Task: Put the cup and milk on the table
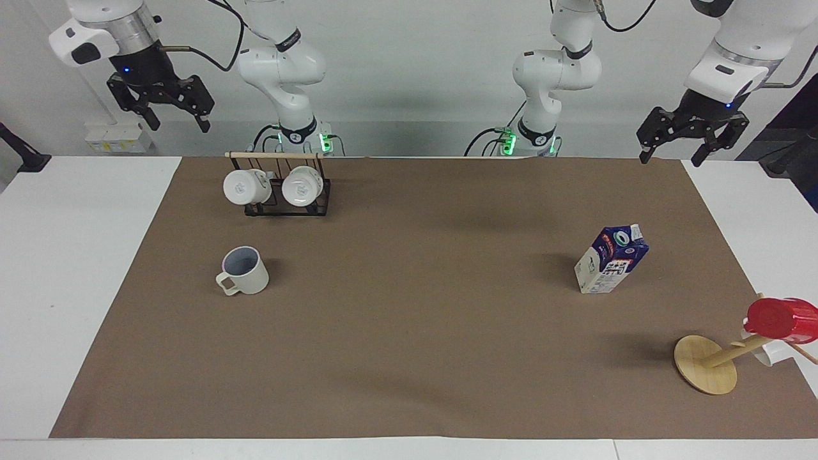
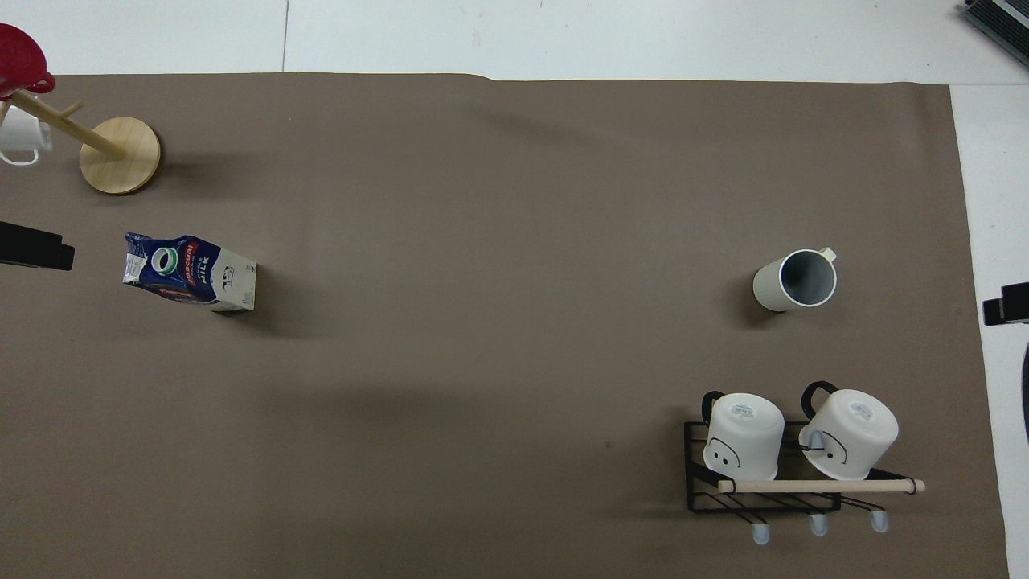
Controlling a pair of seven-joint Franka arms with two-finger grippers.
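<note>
Standing upright on the brown sheet of the tabletop (image 1: 409, 358): cup (image 1: 245, 271), toward the right arm's end, mouth up, handle pointing away from the robots. Sitting just farther from the robots than the black wire rack (image 1: 289, 203), apart from it. Hanging on that rack: two white mugs (image 1: 243, 186), bottoms facing out, under a wooden rod (image 1: 276, 155).

Standing on the sheet toward the left arm's end: milk (image 1: 611, 259), cap on its dark blue slope, nothing touching it. Sitting farther from the robots, near the sheet's corner: wooden mug tree (image 1: 705, 364), carrying a red cup (image 1: 782, 319) and a small white one.

Hanging high over the white margin at its own end: right pincer (image 1: 172, 116), fingers spread, gripping nothing. Hanging raised above the table edge at the other end: left pincer (image 1: 676, 151), fingers likewise parted and empty. Both arms waiting, well apart from cup and milk.
</note>
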